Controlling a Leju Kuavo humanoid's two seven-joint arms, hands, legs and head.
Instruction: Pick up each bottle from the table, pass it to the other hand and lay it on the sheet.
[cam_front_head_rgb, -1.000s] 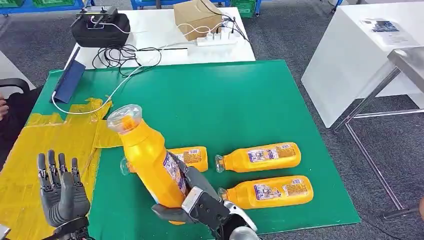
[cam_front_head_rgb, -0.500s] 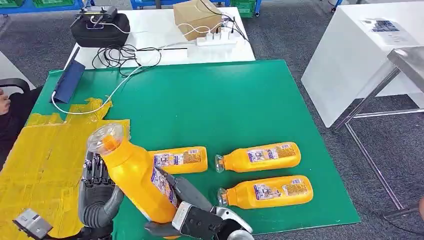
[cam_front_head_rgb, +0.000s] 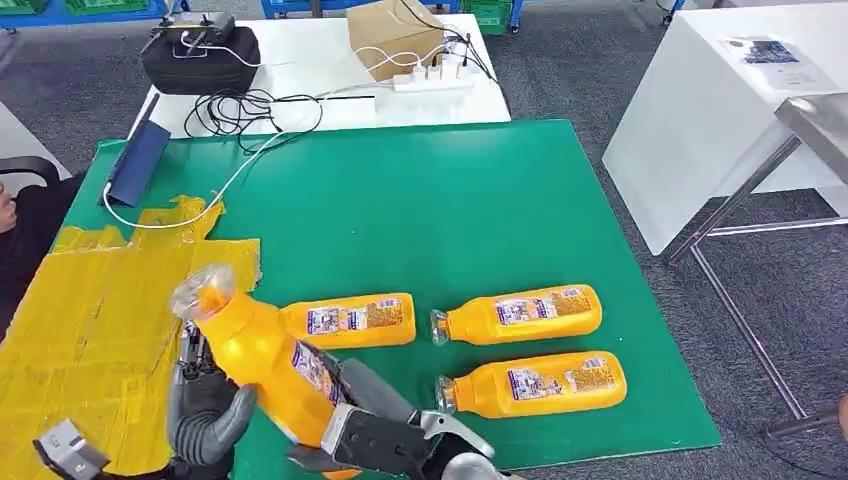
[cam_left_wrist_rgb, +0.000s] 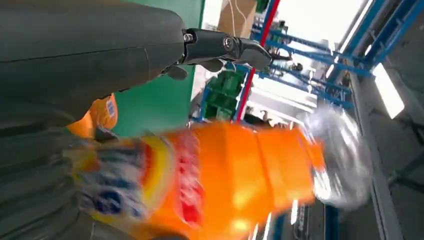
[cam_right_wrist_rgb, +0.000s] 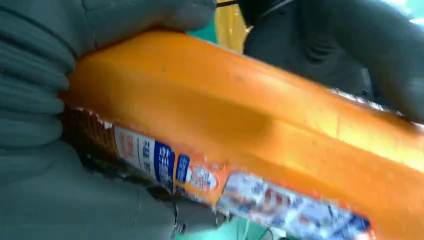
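Both hands meet on one bottle (cam_front_head_rgb: 265, 360): my right hand (cam_front_head_rgb: 375, 440) grips; left hand (cam_front_head_rgb: 205, 410) cups it, grasp unclear. Early release risks a drop.

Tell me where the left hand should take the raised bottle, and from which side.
Grip the raised bottle on its bare orange shoulder just below the cap, coming from the robot's left. The right hand already covers the lower body near the label, and the bottle tilts cap-first toward the left hand, so that part is probably easiest.
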